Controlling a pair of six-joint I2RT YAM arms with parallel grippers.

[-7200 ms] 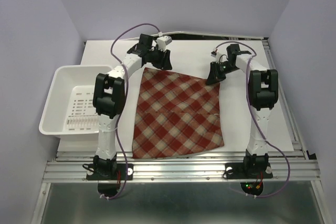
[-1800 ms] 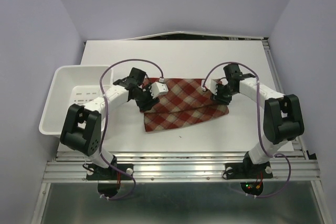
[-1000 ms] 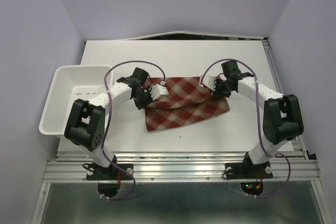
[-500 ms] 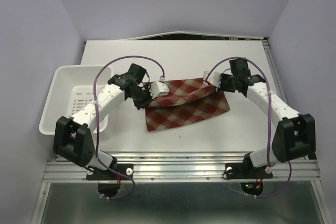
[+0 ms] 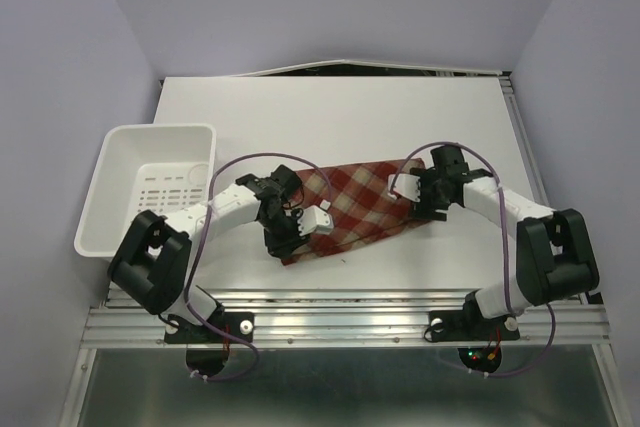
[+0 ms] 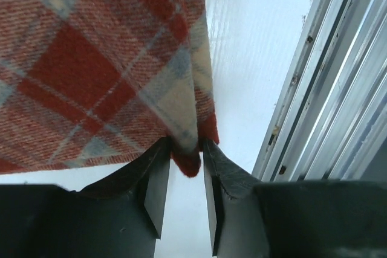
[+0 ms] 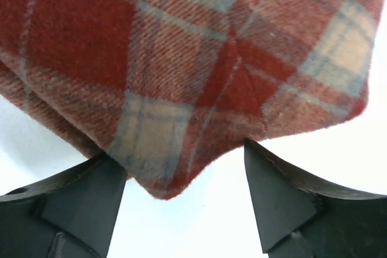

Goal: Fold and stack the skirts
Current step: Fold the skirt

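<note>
One red, maroon and cream plaid skirt lies on the white table, folded into a narrow slanted band. My left gripper is low at the band's near-left end. In the left wrist view the skirt's folded corner sits between the slightly parted fingertips of that gripper. My right gripper is at the band's right end. In the right wrist view it stands wide open, with a loose corner of the skirt lying between the fingers and not pinched.
A white perforated basket stands at the table's left side, beside the left arm. The aluminium rail runs along the near edge, and the left wrist view shows this rail close to the skirt's corner.
Both arms drew the skirt's far edge toward the near side, folding it into a narrower band. Both grippers' jaws then parted, the right one widely.
</note>
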